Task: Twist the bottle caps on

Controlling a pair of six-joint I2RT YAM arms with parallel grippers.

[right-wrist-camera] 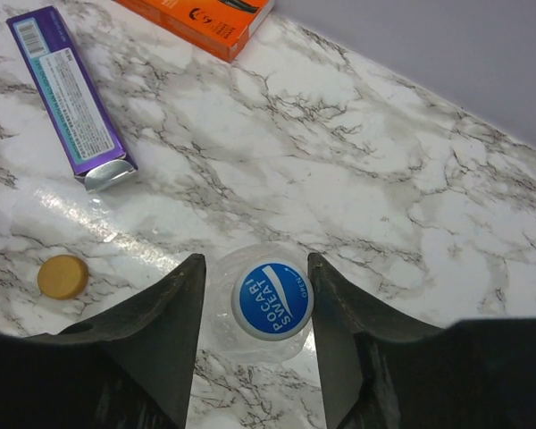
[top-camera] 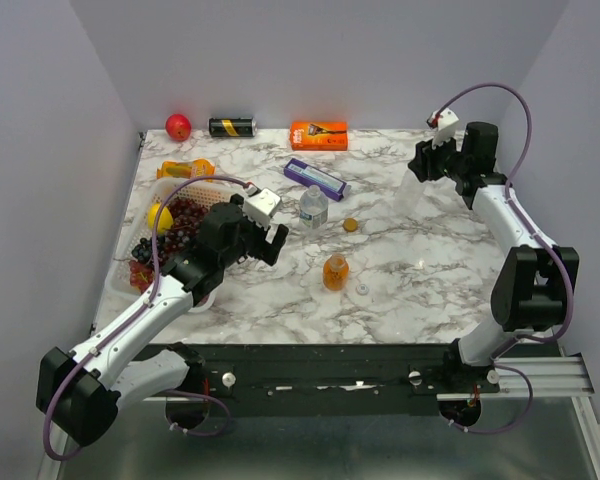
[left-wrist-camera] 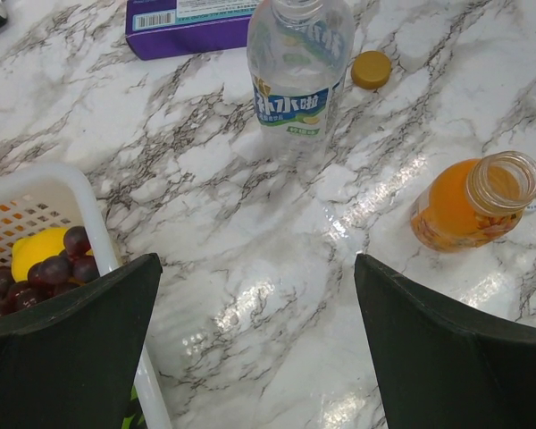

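Fingers first: the right fingers [right-wrist-camera: 156,349] stand parted either side of the blue cap [right-wrist-camera: 275,301], with a sliver of gap showing on one side. That cap sits on top of a clear bottle [right-wrist-camera: 221,315] at the far right of the worktop [right-wrist-camera: 411,179]. Over to the left fingers [left-wrist-camera: 71,349]: spread wide, nothing between them, hanging above the worktop. Just ahead of them a labelled clear bottle [left-wrist-camera: 297,80] stands upright, and off to the right an orange bottle [left-wrist-camera: 469,206] stands with its mouth open. That's three bottles. Caps, three too: the blue one, an orange cap [left-wrist-camera: 372,70] lying near the labelled bottle, and a whitish cap [top-camera: 362,289] just beside the orange bottle. Further out there are two boxes, a purple box [top-camera: 316,178] and an orange box [top-camera: 318,134]. One black can [top-camera: 232,127] and one red fruit [top-camera: 178,127] lie at the back. By the left arm, one white basket [left-wrist-camera: 49,183] holds grapes [left-wrist-camera: 58,268] and a lemon [left-wrist-camera: 36,252].
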